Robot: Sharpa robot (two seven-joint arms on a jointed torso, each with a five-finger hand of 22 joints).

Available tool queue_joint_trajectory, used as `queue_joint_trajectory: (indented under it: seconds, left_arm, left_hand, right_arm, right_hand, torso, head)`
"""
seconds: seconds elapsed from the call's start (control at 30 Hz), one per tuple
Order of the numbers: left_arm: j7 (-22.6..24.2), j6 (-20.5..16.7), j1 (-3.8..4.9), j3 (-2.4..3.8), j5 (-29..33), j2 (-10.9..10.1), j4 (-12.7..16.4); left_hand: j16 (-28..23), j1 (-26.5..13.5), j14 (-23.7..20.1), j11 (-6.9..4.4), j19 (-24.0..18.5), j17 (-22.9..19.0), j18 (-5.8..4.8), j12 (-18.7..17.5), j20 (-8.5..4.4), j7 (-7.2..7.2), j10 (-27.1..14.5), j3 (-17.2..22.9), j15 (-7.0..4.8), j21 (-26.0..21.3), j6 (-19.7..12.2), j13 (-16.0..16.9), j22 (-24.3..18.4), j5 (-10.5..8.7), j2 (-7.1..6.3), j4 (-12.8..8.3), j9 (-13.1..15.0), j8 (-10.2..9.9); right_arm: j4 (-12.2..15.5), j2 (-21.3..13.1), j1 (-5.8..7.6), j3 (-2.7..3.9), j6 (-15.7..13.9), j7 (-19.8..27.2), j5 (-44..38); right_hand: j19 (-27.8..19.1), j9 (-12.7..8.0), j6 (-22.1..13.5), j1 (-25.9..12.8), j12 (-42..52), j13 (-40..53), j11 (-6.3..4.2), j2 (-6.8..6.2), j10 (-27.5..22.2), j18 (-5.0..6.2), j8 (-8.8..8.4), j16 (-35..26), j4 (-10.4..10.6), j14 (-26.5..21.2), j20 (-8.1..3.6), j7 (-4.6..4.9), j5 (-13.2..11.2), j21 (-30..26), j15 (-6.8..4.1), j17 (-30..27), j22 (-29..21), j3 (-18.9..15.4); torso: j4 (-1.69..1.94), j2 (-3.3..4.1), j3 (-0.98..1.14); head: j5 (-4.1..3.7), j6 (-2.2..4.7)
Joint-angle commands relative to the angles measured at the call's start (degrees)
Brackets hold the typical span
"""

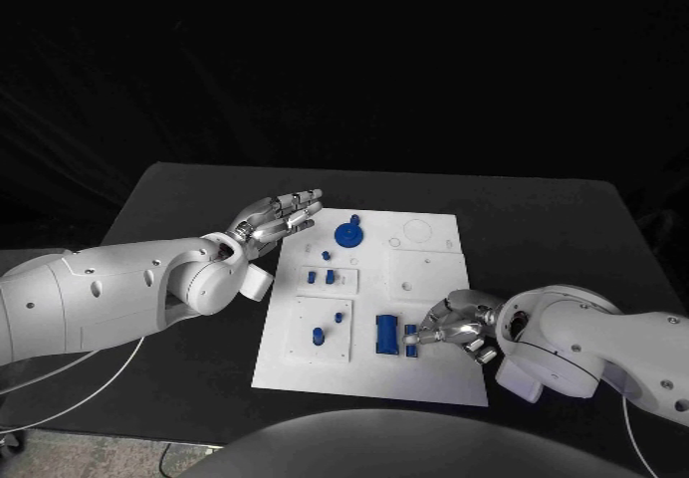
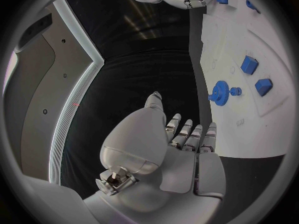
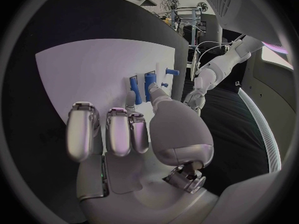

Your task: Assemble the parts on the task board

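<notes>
My right hand [image 1: 457,327] pinches a small blue part [image 1: 412,342] beside the blue block [image 1: 386,334] on the task board [image 1: 431,274]. I should let go of it. My left hand [image 1: 279,215] hovers, fingers spread, holding nothing.

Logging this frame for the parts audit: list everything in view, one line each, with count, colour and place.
Table: one, black, under everything.
Task board: one, white, mid-table.
Gear: one, blue, far part of the board.
Small blocks: two, blue, mid-left of the board.
Pegs: two, blue, near-left square of the board.
Tall block: one, blue, near middle, beside the right hand.
Left hand: silver, fingers apart, holding nothing, at the board's far-left corner.
Right hand: silver, at the board's near-right; grip unclear.
</notes>
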Motion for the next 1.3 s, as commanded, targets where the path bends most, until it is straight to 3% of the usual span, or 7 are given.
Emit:
queue_joint_trajectory:
  seconds: [0.03, 0.33, 0.63, 0.77, 0.9, 1.07, 1.3]
  left_arm:
    - [0.07, 1.29, -0.03, 0.04, -0.27, 0.07, 0.03]
    - [0.02, 1.36, -0.04, 0.04, -0.27, 0.02, 0.08]
    - [0.12, 1.28, -0.05, 0.04, -0.27, -0.20, 0.17]
    - [0.17, 1.25, -0.06, 0.04, -0.27, -0.21, 0.16]
    - [0.29, 1.16, -0.09, 0.04, -0.27, -0.20, 0.15]
    - [0.49, 1.08, -0.15, 0.04, -0.27, -0.20, 0.08]
    - [0.46, 1.15, -0.23, 0.04, -0.27, -0.16, 0.04]
  left_hand:
    - [0.29, 0.55, 0.32, -0.43, 0.50, 0.10, -0.45, 0.31, 0.12, 0.24, -0.10, 0.06, 0.25, 0.22, 0.48, 0.08, 0.05, 0.39, -0.08, -0.11, 0.09, 0.42]
    - [0.46, 0.58, 0.46, -0.46, 0.54, 0.14, -0.46, 0.36, 0.12, 0.36, -0.06, 0.05, 0.30, 0.24, 0.77, 0.09, 0.06, 0.39, -0.04, -0.09, 0.12, 0.48]
    - [0.68, 0.63, 0.66, -0.31, 0.61, 0.19, -0.46, 0.55, 0.12, 0.47, 0.03, 0.03, 0.28, 0.27, 1.18, 0.12, 0.08, 0.41, -0.02, -0.09, 0.17, 0.56]
    - [0.78, 0.66, 0.74, -0.22, 0.65, 0.20, -0.47, 0.82, 0.12, 0.52, 0.12, 0.02, 0.26, 0.30, 1.36, 0.15, 0.10, 0.41, -0.02, -0.10, 0.19, 0.60]
    - [0.85, 0.71, 0.79, -0.08, 0.67, 0.21, -0.47, 1.17, 0.11, 0.58, 0.29, 0.00, 0.22, 0.31, 1.62, 0.20, 0.09, 0.42, -0.03, -0.11, 0.22, 0.65]
    - [0.89, 0.76, 0.81, 0.04, 0.71, 0.21, -0.48, 1.44, 0.12, 0.60, 0.41, -0.01, 0.14, 0.33, 1.79, 0.24, 0.10, 0.43, -0.05, -0.12, 0.23, 0.69]
    - [0.94, 0.84, 0.82, 0.28, 0.82, 0.21, -0.48, 1.97, 0.11, 0.63, 0.69, -0.03, 0.06, 0.38, 2.10, 0.31, 0.16, 0.46, -0.05, -0.12, 0.26, 0.76]
  right_arm:
    - [0.29, -0.06, -0.08, -0.02, -0.52, 1.24, -2.88]
    - [0.78, -0.49, -0.08, -0.01, -1.53, 2.57, -3.14]
    - [2.70, -2.72, -0.05, 0.00, -5.82, 7.88, -7.64]
    - [3.17, -3.80, -0.03, 0.00, -6.66, 11.53, -12.34]
    - [2.99, -4.50, -0.07, -0.01, -6.20, 15.32, -18.51]
    - [2.60, -5.03, -0.48, -0.02, -5.53, 18.41, -25.03]
    - [2.03, -5.11, -1.20, -0.02, -2.75, 19.43, -29.52]
  right_hand:
    - [1.91, 0.96, -0.82, 0.58, 0.22, 15.10, -0.38, -0.01, 6.00, 0.18, 0.97, 0.38, 0.00, 3.14, -0.37, -0.03, 0.12, 0.05, -0.45, 0.17, 10.78, -0.30]
    - [1.97, 1.72, -2.16, 0.78, 0.22, 15.10, -0.49, 0.30, 6.00, 0.16, 1.59, 0.53, 0.21, 3.20, -0.42, -0.12, 0.20, 0.16, -0.53, 0.49, 10.82, -0.40]
    - [2.24, -1.61, -1.64, 2.20, 0.22, 15.10, -0.44, 1.71, 6.00, -0.01, -0.59, 1.21, 1.03, 3.44, -0.55, -0.07, 11.19, 0.96, -0.50, 1.73, 11.06, 1.30]
    - [2.47, -7.29, -1.13, 3.75, 0.22, 15.10, 0.60, 0.67, 6.00, -0.21, -5.32, 1.67, 0.74, 3.57, -0.03, 1.07, 10.81, 1.77, 0.30, 2.55, 11.29, 2.38]
    - [2.70, -15.19, -1.59, 6.09, 0.22, 15.10, 1.29, -0.53, 6.00, -0.44, -12.51, 2.12, 0.02, 3.67, 0.59, 2.03, 8.17, 2.82, 0.69, 3.38, 11.60, 3.33]
    - [3.02, -24.31, 1.72, 7.94, 0.22, 15.10, 0.59, -1.73, 6.00, -0.67, -19.67, 2.87, -0.10, 3.87, 0.32, 1.14, 6.51, 4.25, 0.22, 4.86, 12.00, 3.73]
    - [3.06, -30.01, 2.98, 9.42, 0.22, 15.10, -0.04, -2.49, 6.00, -0.77, -24.46, 3.01, -0.65, 3.87, -0.04, 0.42, 6.33, 4.72, -0.13, 5.17, 12.10, 3.75]
  torso:
    - [0.01, 0.01, 0.01]
    - [0.02, 0.01, 0.01]
    - [-0.02, -0.06, 0.01]
    - [0.00, -0.03, 0.00]
    - [-0.02, -0.07, -0.01]
    - [-0.05, -0.07, 0.02]
    - [0.02, -0.01, 0.02]
  head:
    - [0.04, 0.00]
    - [0.13, 0.00]
    - [0.31, 0.00]
    - [0.35, 0.00]
    - [0.39, 0.00]
    - [0.29, 0.00]
    - [0.23, 0.00]
